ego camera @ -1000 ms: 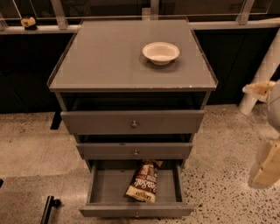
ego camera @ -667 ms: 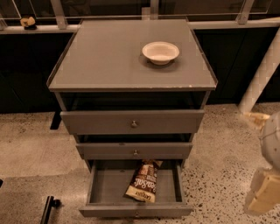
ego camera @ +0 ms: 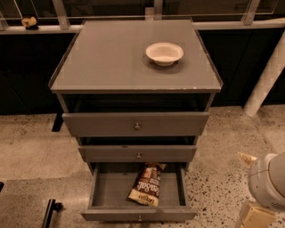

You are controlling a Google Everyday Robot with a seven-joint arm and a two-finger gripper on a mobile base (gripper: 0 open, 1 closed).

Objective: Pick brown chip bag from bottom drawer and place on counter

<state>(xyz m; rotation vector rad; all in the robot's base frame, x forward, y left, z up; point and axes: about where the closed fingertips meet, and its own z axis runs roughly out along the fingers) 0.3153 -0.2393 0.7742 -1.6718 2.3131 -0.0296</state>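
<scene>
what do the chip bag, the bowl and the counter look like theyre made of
Brown chip bag: crinkled printed film, probably plastic foil. Bowl: smooth matte off-white, maybe paper or ceramic. Counter: flat matte grey, likely painted metal or laminate. The gripper is at the lower right edge of the view.

office-like test space | terrazzo floor [ego camera: 31,151], glass railing [ego camera: 111,8] | end effector [ego camera: 254,217] lower right
</scene>
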